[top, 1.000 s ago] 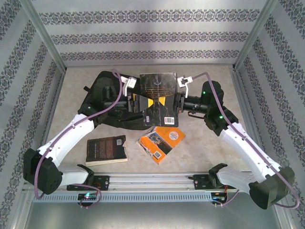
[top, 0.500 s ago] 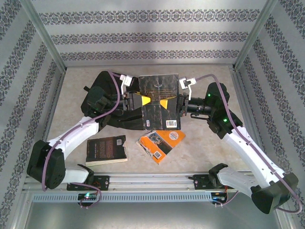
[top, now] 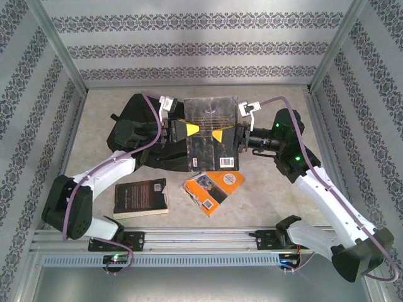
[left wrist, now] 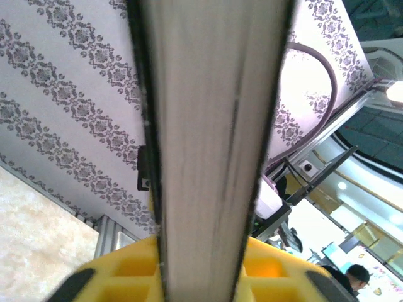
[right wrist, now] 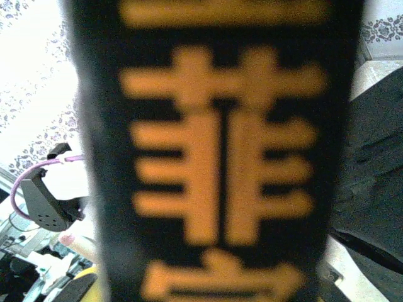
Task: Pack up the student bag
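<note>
bag: the student bag [top: 131,123] is lying flat on the far half of the counter [top: 277,195], left of centre. It's black and floppy, and from above its right part is hidden behind the book.
held book: a dark book [top: 211,116] is up off the counter between the two arms, with the cover facing up and the barcode at its near end.
left fingers: the yellow left fingers [top: 188,129] are pinching the book from its left side. On the left wrist cam the page edge runs right between them and touches both pads.
right fingers: the right fingers [top: 220,136] are clamped on the same book from its right side. The right wrist cam is looking at a blurry black spine with orange lettering.
loose books: a dark-covered book [top: 140,196] lies near the near edge, left of centre. An orange book [top: 214,184] is just to its right. They're close together but not touching.
</note>
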`<state>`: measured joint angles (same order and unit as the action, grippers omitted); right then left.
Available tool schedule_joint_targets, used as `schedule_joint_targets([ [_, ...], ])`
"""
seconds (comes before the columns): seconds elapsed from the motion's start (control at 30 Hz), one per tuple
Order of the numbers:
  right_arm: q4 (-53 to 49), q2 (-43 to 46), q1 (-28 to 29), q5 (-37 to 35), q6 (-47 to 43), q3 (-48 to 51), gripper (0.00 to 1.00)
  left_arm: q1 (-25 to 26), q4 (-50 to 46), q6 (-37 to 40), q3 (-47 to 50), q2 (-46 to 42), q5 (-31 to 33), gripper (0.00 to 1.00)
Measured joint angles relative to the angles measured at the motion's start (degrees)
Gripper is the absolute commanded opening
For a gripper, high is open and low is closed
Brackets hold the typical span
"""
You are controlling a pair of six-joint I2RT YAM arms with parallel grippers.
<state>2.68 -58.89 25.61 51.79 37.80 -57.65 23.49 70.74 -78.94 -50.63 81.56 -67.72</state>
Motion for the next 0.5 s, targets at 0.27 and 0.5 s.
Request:
schedule_joint_targets([
  [0.27,2.1,-0.39,-0.37,-2.82,1.57,0.2,0.65,-0.33,1.86,-0.85,-0.37,0.68,2.1,0.0],
  [0.5,15.89,1.97,-0.31,-14.91,10.19,10.4,0.83,-0.33,-2.73,3.67,5.55,-3.82,19.28,0.0],
])
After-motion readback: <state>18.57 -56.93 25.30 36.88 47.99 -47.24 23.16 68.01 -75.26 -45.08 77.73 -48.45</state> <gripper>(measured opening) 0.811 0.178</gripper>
